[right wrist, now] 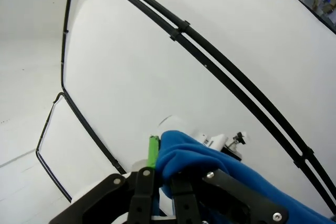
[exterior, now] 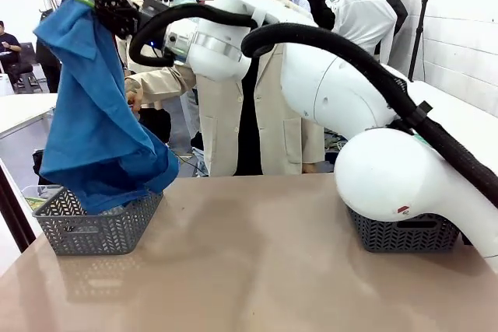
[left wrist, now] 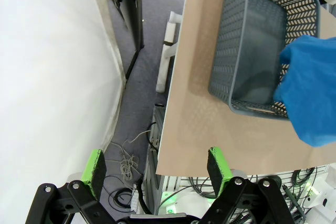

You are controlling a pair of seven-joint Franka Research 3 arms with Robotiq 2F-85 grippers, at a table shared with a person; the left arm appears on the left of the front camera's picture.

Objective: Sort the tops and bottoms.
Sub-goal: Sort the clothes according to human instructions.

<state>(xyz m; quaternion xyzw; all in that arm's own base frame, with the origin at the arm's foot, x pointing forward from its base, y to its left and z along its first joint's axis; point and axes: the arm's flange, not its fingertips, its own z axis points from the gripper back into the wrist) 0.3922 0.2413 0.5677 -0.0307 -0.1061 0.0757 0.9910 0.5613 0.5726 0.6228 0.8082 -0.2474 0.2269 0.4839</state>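
A bright blue garment [exterior: 93, 130] hangs from my right gripper [exterior: 97, 1], which is shut on its top edge high at the far left. The cloth's lower end droops into the grey basket [exterior: 97, 223] on the table's left side. In the right wrist view the blue garment [right wrist: 210, 166] is bunched between the fingers [right wrist: 153, 150] of my right gripper [right wrist: 160, 153]. My left gripper [left wrist: 157, 163] is open and holds nothing, up beyond the table's edge; its view looks down on the same basket [left wrist: 252, 40] and the blue garment [left wrist: 312, 93].
A second dark grey basket [exterior: 401, 232] stands at the table's right, partly behind my right arm. A person in a beige coat [exterior: 264, 114] stands at the far side, one hand [exterior: 134, 99] near the hanging cloth. The brown table [exterior: 257, 262] is bare in the middle.
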